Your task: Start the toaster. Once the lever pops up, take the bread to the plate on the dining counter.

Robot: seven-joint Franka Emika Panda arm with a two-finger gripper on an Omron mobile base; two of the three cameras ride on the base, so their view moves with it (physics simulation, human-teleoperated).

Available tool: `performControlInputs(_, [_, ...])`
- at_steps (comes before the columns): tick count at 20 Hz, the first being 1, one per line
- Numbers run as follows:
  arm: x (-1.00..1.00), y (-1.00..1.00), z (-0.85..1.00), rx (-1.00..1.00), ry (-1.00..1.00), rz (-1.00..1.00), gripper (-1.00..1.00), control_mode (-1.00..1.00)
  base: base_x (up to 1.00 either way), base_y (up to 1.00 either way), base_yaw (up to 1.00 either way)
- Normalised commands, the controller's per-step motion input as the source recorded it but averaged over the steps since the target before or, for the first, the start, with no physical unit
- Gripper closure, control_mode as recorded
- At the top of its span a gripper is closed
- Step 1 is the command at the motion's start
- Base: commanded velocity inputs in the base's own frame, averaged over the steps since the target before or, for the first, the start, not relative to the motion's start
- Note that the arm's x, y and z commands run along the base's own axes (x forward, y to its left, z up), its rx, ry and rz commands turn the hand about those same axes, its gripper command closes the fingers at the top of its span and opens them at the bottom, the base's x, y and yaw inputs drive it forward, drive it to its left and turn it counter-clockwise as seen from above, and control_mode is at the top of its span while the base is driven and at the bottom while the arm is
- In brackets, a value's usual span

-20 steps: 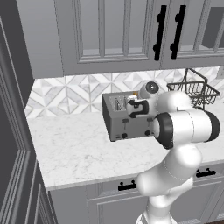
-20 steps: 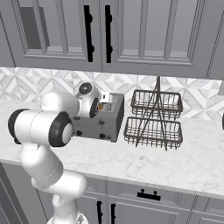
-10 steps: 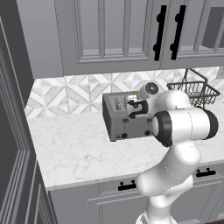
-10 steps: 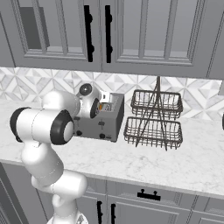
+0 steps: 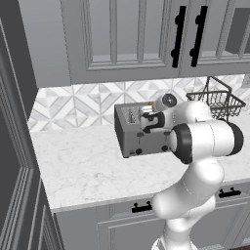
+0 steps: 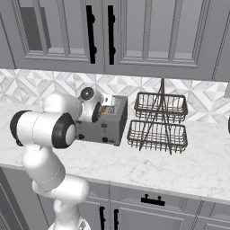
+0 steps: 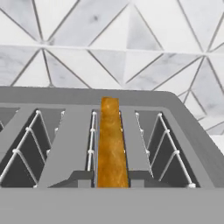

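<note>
The grey toaster (image 5: 132,139) (image 6: 108,128) stands on the marble worktop against the tiled wall. My gripper (image 5: 146,118) (image 6: 104,106) hangs right over its top slots. In the hand view the bread (image 7: 112,140) stands on edge in a middle slot of the toaster (image 7: 68,127), golden-brown, its top edge facing me. The gripper (image 7: 112,177) has a dark fingertip (image 7: 83,177) pressed to each side of the slice, shut on it. The plate and the dining counter are out of view.
A two-tier black wire basket (image 6: 159,123) (image 5: 217,100) stands on the worktop just right of the toaster. Grey upper cabinets (image 5: 132,34) hang above. The worktop's front edge (image 5: 97,202) runs over grey drawers. Bare marble (image 5: 83,166) lies left of and before the toaster.
The jaws have closed from wide open onto the bread in the slot. The arm has dipped slightly, and the toaster has stayed in place.
</note>
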Motion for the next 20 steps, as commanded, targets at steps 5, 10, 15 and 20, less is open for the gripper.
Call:
performControlInputs(5, [0.02,-0.02,0.3,0.05,-0.15,0.0,1.0,-1.0,0.0,0.0,0.0])
performControlInputs(10, [0.0,0.0,0.34,-0.01,-0.17,0.0,1.0,-1.0,0.0,0.0,0.0])
performControlInputs(15, [0.0,-0.04,0.58,0.0,-0.13,0.0,1.0,-1.0,0.0,0.0,0.0])
performControlInputs(20, [-0.04,-0.16,0.74,0.0,-0.01,0.02,1.0,-1.0,0.0,0.0,0.0])
